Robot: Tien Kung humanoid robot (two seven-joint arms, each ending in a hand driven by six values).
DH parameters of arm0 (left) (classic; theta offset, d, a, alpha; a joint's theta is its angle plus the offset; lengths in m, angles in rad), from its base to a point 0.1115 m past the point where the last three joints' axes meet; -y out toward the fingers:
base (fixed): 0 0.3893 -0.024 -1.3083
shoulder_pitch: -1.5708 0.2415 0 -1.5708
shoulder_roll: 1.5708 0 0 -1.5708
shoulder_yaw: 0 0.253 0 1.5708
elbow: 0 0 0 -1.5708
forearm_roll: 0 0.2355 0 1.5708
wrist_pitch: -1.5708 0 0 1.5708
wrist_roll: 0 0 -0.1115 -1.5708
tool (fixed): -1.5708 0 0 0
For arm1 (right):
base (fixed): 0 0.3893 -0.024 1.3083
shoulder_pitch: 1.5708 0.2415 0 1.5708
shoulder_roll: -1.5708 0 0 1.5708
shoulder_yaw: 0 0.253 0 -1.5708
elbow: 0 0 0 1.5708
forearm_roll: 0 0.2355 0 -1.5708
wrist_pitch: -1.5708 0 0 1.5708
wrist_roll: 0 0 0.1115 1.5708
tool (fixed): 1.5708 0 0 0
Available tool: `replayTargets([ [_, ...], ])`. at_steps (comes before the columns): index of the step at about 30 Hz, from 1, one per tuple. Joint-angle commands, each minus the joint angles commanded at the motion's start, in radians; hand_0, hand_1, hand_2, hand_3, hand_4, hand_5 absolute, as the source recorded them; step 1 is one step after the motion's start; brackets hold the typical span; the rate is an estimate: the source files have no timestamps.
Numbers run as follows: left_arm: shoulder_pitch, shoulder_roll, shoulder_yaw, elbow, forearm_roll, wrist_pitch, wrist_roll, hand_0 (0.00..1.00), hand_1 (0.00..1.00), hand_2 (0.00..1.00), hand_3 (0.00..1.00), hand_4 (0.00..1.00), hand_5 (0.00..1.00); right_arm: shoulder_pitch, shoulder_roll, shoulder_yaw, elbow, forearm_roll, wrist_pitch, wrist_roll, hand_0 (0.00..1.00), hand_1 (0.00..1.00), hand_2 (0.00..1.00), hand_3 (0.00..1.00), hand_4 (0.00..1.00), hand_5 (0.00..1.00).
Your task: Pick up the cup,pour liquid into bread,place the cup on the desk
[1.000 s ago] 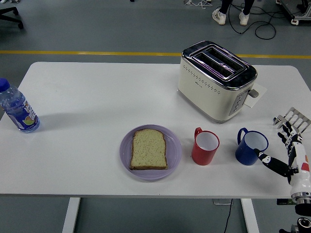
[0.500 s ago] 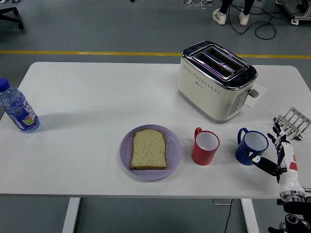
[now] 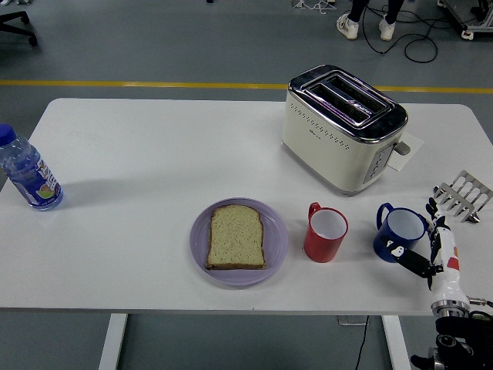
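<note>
Your right hand (image 3: 426, 248) comes in at the lower right with its fingers spread, thumb reaching to the blue cup's near side and the other fingers open just past its right wall; it grips nothing yet, and you cannot tell whether the thumb touches. That open stance reads as a side-on grasp for a smooth, round body. The blue cup (image 3: 399, 234) stands upright near the surface's (image 3: 154, 154) right edge, glossy, pale inside, handle turned up-left, away from your palm. Just left sits a red cup (image 3: 325, 233) of the same shape. The bread (image 3: 236, 237), a coarse square slice, lies flat on a lilac plate (image 3: 273, 254) further left, a short carry for pouring. A cream toaster (image 3: 343, 128) with a chrome top stands behind.
</note>
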Motion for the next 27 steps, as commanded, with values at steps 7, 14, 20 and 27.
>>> replayTargets([
  [7, -0.001, 0.001, -0.002, 0.0, -0.001, 0.0, 0.0, 0.634, 0.641, 0.651, 0.503, 0.24, 0.862, 0.027, -0.002, -0.043, -0.036, 0.07, -0.009, 0.026, 0.996, 0.878, 0.983, 0.998, 0.973, 0.016],
  [14, -0.003, 0.002, -0.004, -0.001, -0.002, 0.0, 0.0, 0.633, 0.641, 0.651, 0.503, 0.24, 0.858, 0.05, 0.0, -0.072, -0.065, 0.136, -0.017, 0.054, 0.985, 0.861, 0.957, 0.998, 0.969, 0.023],
  [20, -0.003, 0.002, -0.005, -0.001, -0.004, 0.0, 0.0, 0.634, 0.641, 0.651, 0.503, 0.24, 0.858, 0.064, 0.0, -0.092, -0.091, 0.192, -0.011, 0.083, 0.982, 0.861, 0.949, 0.998, 0.972, 0.044],
  [27, -0.002, 0.002, -0.003, -0.001, -0.004, 0.001, 0.0, 0.633, 0.641, 0.652, 0.504, 0.24, 0.862, 0.084, 0.002, -0.111, -0.114, 0.215, -0.003, 0.093, 0.98, 0.859, 0.945, 0.998, 0.973, 0.058],
])
